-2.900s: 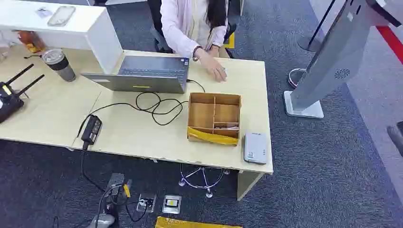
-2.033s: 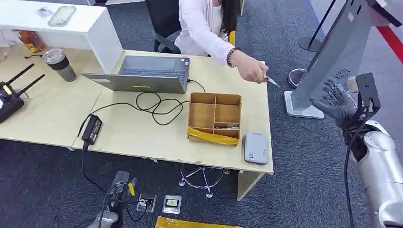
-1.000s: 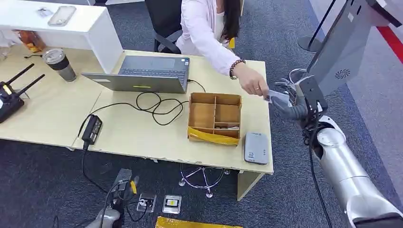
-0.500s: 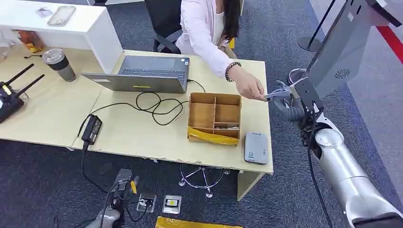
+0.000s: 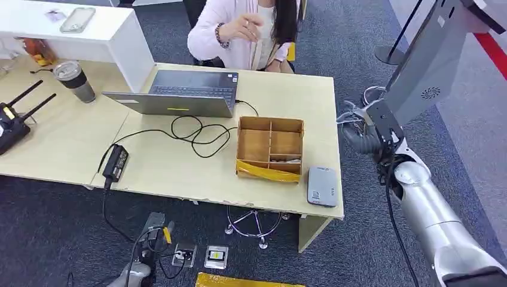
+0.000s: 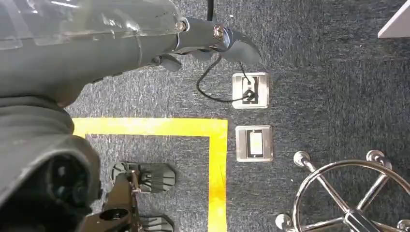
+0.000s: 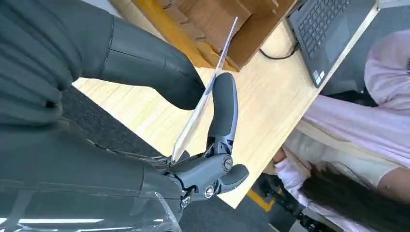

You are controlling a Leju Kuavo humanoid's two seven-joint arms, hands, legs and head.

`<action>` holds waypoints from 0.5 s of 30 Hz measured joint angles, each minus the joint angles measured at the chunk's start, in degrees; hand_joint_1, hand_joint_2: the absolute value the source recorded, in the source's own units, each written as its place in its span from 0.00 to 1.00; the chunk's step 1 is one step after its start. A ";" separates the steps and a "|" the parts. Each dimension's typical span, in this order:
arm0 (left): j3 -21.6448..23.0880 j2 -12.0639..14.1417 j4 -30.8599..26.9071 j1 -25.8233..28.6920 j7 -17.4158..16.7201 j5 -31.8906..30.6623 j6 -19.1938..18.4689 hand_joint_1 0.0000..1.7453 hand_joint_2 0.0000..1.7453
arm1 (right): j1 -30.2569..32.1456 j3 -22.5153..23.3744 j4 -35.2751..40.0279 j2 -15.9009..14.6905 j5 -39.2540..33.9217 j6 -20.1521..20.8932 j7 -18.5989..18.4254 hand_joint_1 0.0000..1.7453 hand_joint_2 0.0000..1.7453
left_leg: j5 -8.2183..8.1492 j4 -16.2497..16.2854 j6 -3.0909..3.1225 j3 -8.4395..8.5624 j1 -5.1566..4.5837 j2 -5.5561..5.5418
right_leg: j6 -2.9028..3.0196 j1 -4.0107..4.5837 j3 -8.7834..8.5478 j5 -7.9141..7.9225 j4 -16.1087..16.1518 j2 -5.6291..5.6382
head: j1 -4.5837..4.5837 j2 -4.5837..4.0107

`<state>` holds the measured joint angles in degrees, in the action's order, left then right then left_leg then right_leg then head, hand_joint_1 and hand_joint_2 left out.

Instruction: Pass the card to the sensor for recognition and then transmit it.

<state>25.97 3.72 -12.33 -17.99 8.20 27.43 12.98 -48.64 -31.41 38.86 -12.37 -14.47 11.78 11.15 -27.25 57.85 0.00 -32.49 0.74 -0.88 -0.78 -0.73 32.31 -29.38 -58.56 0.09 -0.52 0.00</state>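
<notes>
My right hand (image 5: 360,134) hovers just off the table's right edge, level with the cardboard box (image 5: 270,173). It pinches a thin white card (image 7: 223,48) between thumb and a finger; the right wrist view shows the card edge-on over the table (image 7: 145,113). In the head view the card (image 5: 345,117) pokes out of the hand toward the table. The grey card sensor (image 5: 321,186) lies flat on the table's front right corner, nearer me than the hand. My left hand (image 6: 203,38) hangs over the floor holding nothing.
A person (image 5: 242,33) sits behind the table with a hand raised near the chest. A laptop (image 5: 185,92), a looped black cable (image 5: 194,134), a power brick (image 5: 115,162) and a cup (image 5: 75,81) lie to the left. A grey kiosk stand (image 5: 418,72) rises right of my hand.
The person handed the card to my right hand, let go and pulled the arm back to the chest. My right hand rose into view, closed on the card and stays by the table edge.
</notes>
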 joint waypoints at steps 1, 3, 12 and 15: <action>0.00 0.00 0.00 -0.01 -0.07 0.02 0.02 0.00 0.00 | -0.10 -0.13 -0.02 0.00 0.02 0.02 0.13 1.00 1.00 | 0.00 0.00 0.00 0.00 0.00 0.00 | 0.00 0.00 0.00 0.00 0.00 0.00 | 0.00 0.00; 0.00 0.02 0.00 -0.02 -0.15 0.07 0.02 0.00 0.00 | -0.20 -0.31 -0.05 0.00 0.15 0.09 0.48 1.00 1.00 | 0.00 0.00 0.00 0.00 0.00 0.00 | 0.00 0.00 0.00 0.00 0.00 -0.01 | 0.00 0.00; -0.15 0.17 0.00 -0.02 -0.17 0.79 0.13 0.00 0.00 | -0.45 -1.01 -0.40 -0.02 0.96 -0.07 1.66 1.00 1.00 | 0.00 0.00 0.00 0.00 0.00 0.00 | 0.00 0.00 0.03 0.00 0.00 0.00 | 0.00 0.00; -0.20 0.28 0.00 0.01 -0.26 1.16 0.72 0.00 0.00 | -0.38 -1.07 -1.14 -0.11 0.81 0.33 2.40 1.00 1.00 | 0.00 0.00 0.00 0.00 0.00 0.01 | 0.00 0.00 0.03 0.00 0.00 0.00 | 0.00 0.00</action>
<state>25.77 4.00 -12.33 -17.98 7.93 28.59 13.71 -49.02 -32.48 37.72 -12.48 -13.66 12.11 13.55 -27.25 57.85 0.00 -32.49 0.74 -0.87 -0.78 -0.73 32.34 -29.38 -58.55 0.09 -0.52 0.00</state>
